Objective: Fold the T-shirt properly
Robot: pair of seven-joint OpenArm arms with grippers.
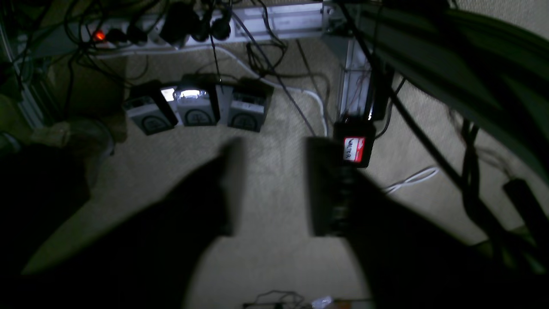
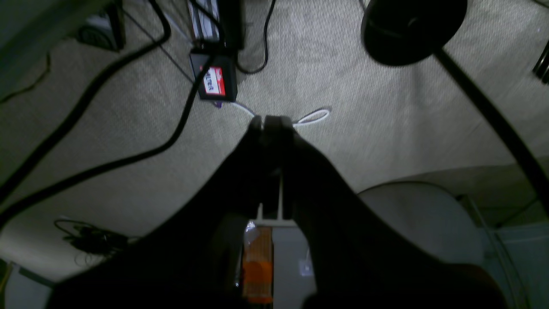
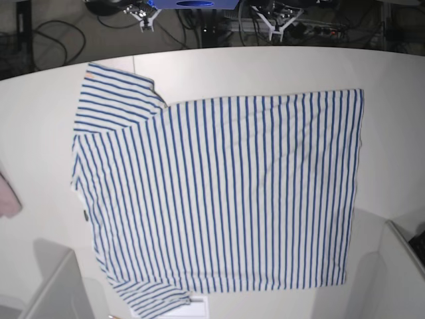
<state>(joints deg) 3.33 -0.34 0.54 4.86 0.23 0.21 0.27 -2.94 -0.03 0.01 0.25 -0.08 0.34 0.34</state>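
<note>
The T-shirt (image 3: 226, 193), white with thin blue stripes, lies spread flat on the white table (image 3: 40, 119) in the base view, sleeves toward the left. A small dark tag (image 3: 85, 214) shows at its left edge. Both arms are pulled back beyond the table's far edge, away from the shirt. My left gripper (image 1: 274, 148) is open over the carpeted floor with nothing between its dark fingers; in the base view it shows at the far edge (image 3: 279, 16). My right gripper (image 2: 268, 122) is shut and empty, fingertips pressed together, also at the far edge (image 3: 145, 20).
A pink cloth (image 3: 8, 196) lies at the table's left edge. Grey box-like shapes rise at the near left (image 3: 63, 286) and near right (image 3: 398, 266). The wrist views show floor cables, a power strip (image 1: 141, 32) and power bricks (image 1: 197, 107).
</note>
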